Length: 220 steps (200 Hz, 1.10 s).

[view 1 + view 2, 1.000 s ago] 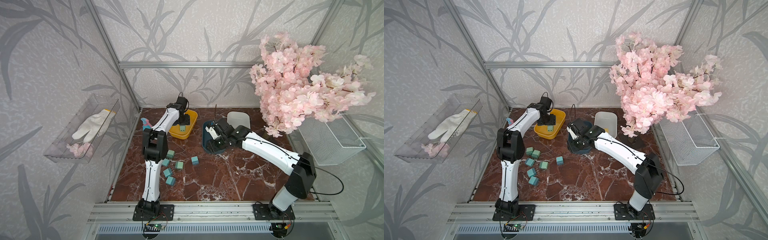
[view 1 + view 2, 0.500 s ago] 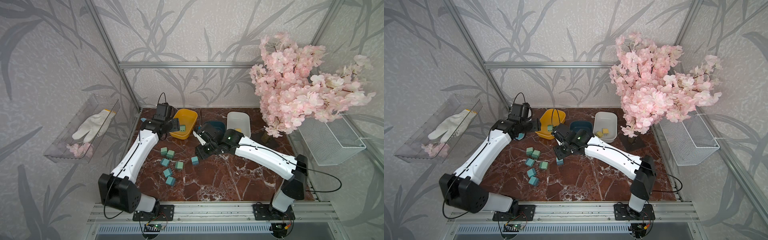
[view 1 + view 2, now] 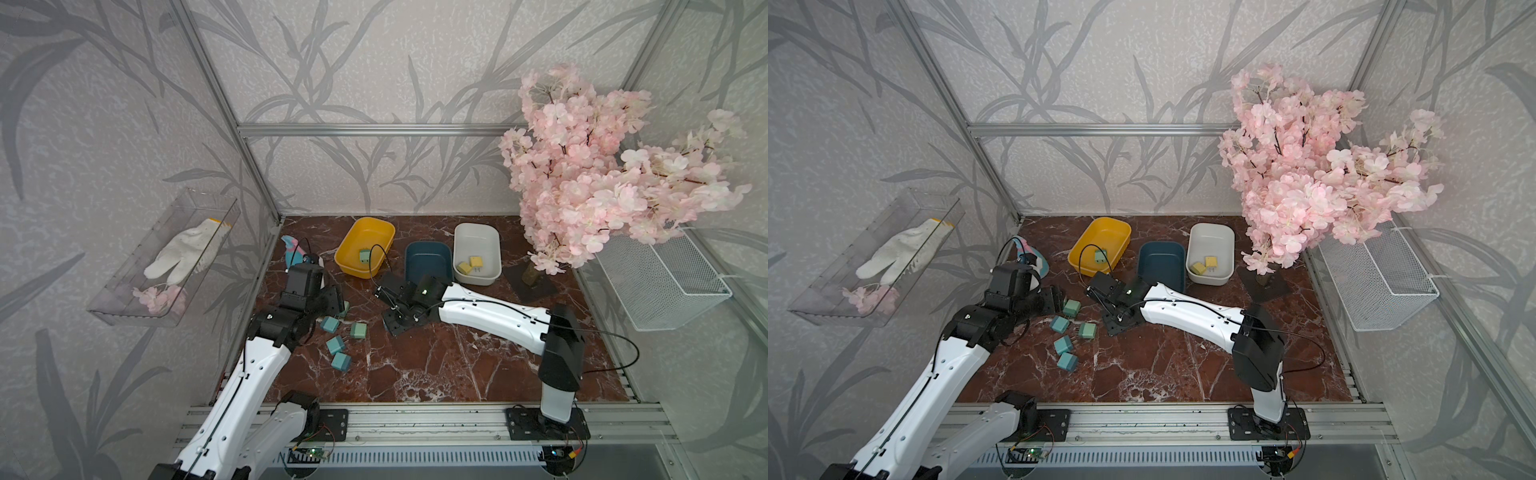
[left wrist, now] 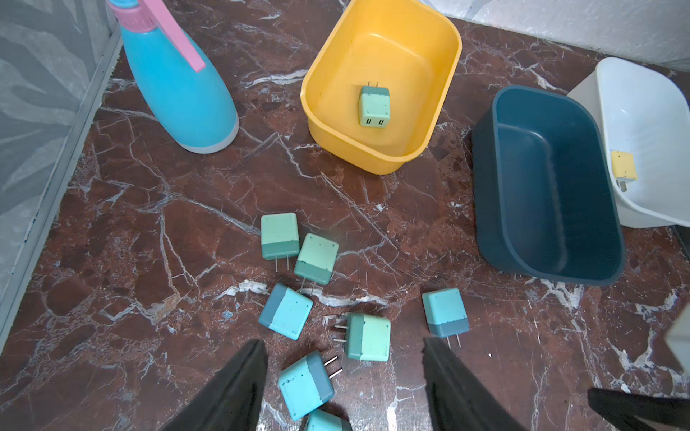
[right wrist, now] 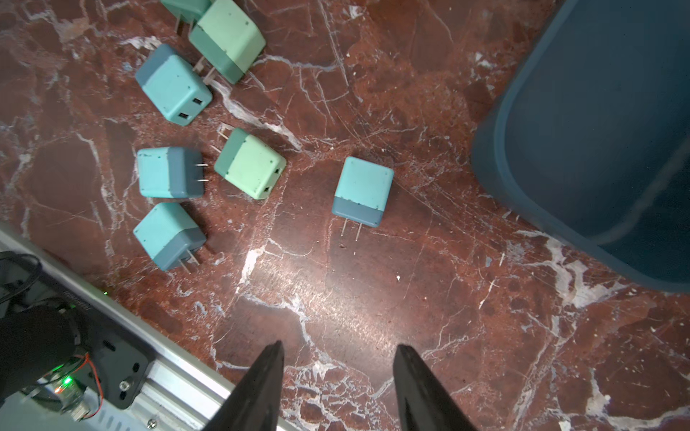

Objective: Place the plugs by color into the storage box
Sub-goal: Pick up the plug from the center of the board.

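We were looking at a staged robot test cell. Aluminium framing (image 3: 374, 129) boxed in leaf-print wall panels (image 3: 415, 62). Two robot arms (image 3: 490, 320) were bolted to a rail (image 3: 415, 419) along the lower edge.

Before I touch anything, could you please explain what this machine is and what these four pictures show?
It is a robot with two white arms. Two pictures look down on the whole scene from above; the other two come from cameras on the wrists. On the marble table are seven small plugs, three green and four teal, and a spray bottle. One green plug sits in the yellow bin, two yellow plugs in the white bin; the blue bin holds none. The left fingers and right fingers stand open, holding nothing.
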Available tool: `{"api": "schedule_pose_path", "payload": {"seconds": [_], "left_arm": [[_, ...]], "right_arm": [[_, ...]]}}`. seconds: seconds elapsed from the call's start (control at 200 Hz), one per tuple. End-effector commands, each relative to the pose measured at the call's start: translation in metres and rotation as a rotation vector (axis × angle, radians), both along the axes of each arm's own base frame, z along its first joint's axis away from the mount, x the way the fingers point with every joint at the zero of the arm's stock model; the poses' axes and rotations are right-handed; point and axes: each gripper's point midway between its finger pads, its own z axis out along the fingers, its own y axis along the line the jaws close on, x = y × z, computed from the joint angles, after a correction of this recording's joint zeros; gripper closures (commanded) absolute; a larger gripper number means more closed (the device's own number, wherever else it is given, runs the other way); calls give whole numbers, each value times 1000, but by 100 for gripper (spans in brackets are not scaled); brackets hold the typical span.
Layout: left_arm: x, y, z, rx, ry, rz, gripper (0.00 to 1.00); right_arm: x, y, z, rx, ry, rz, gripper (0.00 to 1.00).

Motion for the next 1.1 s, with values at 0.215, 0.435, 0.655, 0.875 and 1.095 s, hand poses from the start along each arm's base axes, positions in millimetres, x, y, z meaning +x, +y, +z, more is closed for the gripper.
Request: {"api": "schedule_pose_path", "payload": {"seconds": [0.215,0.435,0.655,0.875,1.095], "left_arm": [[-9,-18,-17,-3,-9,-113,31],[-12,-18,-19,43,-1,-133,30],[-11,-23,-23,52,10,-155,30],[-11,3,-25,159,20,-58,28],[-12,17,-21,208,11,10,27]], "right_arm": [[8,20,-57,-48,21,-70,45],[22,26,-69,-90,-15,-94,39],[32,18,-82,-165,-6,-123,35],[43,15,-98,-151,20,-153,37],[48,20,-112,-138,37,-155,40]]}}
